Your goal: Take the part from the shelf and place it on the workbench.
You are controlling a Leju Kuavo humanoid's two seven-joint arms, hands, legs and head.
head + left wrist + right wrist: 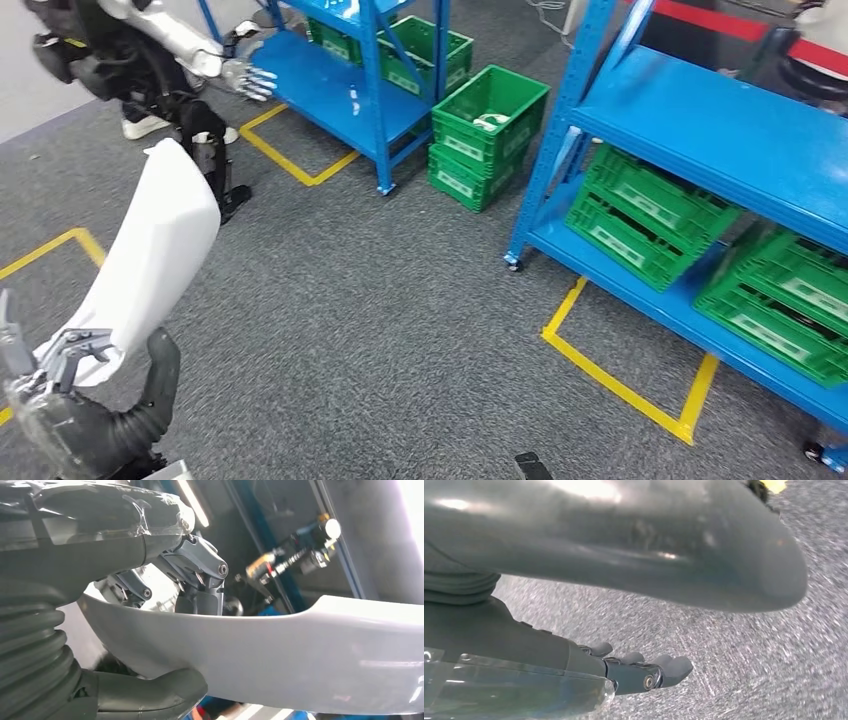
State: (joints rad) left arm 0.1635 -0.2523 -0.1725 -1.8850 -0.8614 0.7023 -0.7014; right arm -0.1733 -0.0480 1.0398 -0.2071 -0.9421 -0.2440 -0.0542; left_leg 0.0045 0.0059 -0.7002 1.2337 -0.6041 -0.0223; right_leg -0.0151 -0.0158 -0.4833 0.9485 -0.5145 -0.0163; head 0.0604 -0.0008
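Left hand [60, 375]: at 8 o'clock, gripping the white part [160, 260].
Right hand [644, 672]: empty, fingers extended over grey carpet [734, 645].
Blue shelf [720, 130]: 2 o'clock, holds green crates [640, 215].

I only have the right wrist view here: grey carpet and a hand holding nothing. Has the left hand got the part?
Observer: Yes. In the left wrist view the left hand grips the white part, thumb on one side and fingers on the other.
Operator: Where are we standing?
Observer: The head view shows blue shelves ahead on the right, with green crates on the lowest level.
Operator: Anything else nearby?
Observer: Another robot stands at the upper left of the head view, one hand reaching toward a second shelf.
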